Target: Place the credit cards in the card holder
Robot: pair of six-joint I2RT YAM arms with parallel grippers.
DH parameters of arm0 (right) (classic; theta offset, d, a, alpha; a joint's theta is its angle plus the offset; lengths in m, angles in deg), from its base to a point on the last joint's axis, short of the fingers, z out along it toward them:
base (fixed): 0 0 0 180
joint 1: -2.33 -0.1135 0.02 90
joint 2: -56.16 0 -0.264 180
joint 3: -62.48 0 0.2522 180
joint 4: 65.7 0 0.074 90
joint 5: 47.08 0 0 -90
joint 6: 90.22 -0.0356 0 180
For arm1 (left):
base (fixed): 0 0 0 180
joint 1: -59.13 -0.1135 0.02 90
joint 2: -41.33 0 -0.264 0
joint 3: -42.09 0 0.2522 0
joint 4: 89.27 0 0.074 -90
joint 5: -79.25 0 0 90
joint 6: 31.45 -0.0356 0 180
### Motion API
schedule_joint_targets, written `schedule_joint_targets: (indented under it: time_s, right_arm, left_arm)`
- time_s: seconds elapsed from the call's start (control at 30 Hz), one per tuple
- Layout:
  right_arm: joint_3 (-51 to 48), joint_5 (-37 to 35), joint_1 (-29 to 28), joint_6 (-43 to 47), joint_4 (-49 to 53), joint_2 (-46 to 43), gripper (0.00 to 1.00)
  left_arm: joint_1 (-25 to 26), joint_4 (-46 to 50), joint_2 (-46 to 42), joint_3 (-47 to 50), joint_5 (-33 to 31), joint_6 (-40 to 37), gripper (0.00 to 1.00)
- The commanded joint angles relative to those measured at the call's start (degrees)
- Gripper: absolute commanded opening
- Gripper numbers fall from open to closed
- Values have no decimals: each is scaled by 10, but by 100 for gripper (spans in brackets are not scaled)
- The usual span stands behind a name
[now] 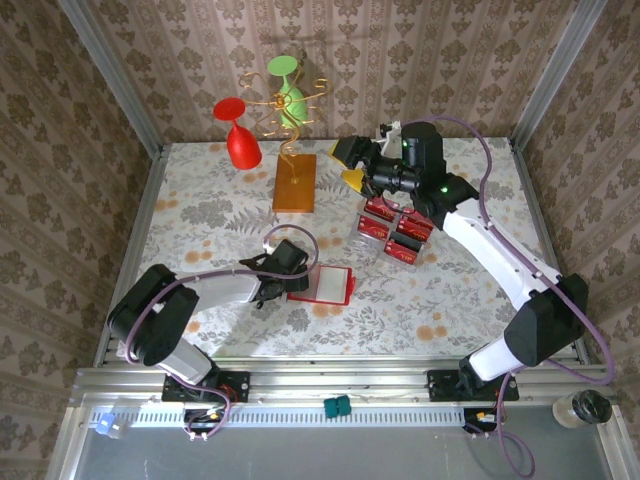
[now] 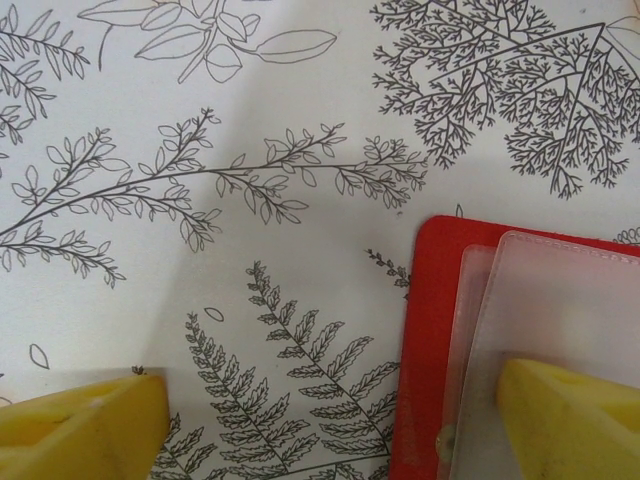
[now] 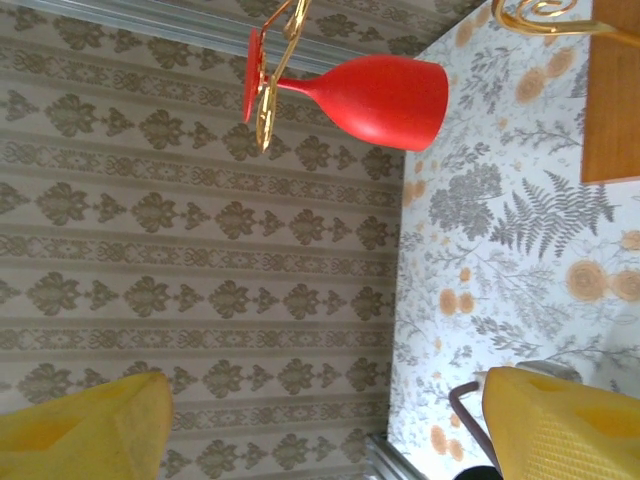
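The card holder (image 1: 328, 285) lies open on the floral table, red with pale inner pockets (image 2: 565, 300). My left gripper (image 1: 283, 277) (image 2: 330, 430) is open and low over the holder's left edge. One yellow finger (image 2: 570, 420) is over a pocket and the other (image 2: 80, 430) is over bare cloth. Several red credit cards (image 1: 395, 232) lie clustered to the right of the middle of the table. My right gripper (image 1: 346, 163) (image 3: 325, 430) hangs open and turned sideways, above and slightly to the left of the cards, with nothing between its fingers.
An orange-brown block (image 1: 294, 182) (image 3: 612, 110) carrying gold wire stands behind the holder. A red goblet (image 1: 240, 135) (image 3: 370, 95) and a green goblet (image 1: 290, 90) are at the back. Patterned walls enclose the table on three sides.
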Motion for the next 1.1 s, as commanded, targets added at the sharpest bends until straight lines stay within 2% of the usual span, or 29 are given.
schedule_joint_targets:
  time_s: [0.0,0.13,0.2,0.3,0.43,0.57,0.73,0.83,1.07]
  right_arm:
    - [-4,29,-1,-29,-57,-14,82]
    - [7,17,-10,-27,-53,-29,82]
    - [16,2,-35,-14,-52,-31,82]
    - [88,-11,-71,43,49,-19,82]
    - [10,-37,-58,59,36,-50,82]
    - [-53,-95,-33,166,100,-88,80]
    - [-91,-189,-10,316,194,-93,76]
    - [-92,-242,-6,380,245,-74,73]
    - [-86,-286,-4,478,320,8,65]
  left_arm:
    - [-1,-77,55,16,72,-2,88]
    - [1,-78,57,28,77,10,88]
    - [1,-79,64,30,81,14,88]
    - [1,-80,75,21,87,11,88]
    - [0,-91,72,13,81,6,88]
    - [-10,-105,74,2,83,-15,88]
    - [-19,-132,74,5,92,-26,88]
    - [-19,-134,73,4,94,-33,88]
    - [-20,-136,53,14,80,-32,88]
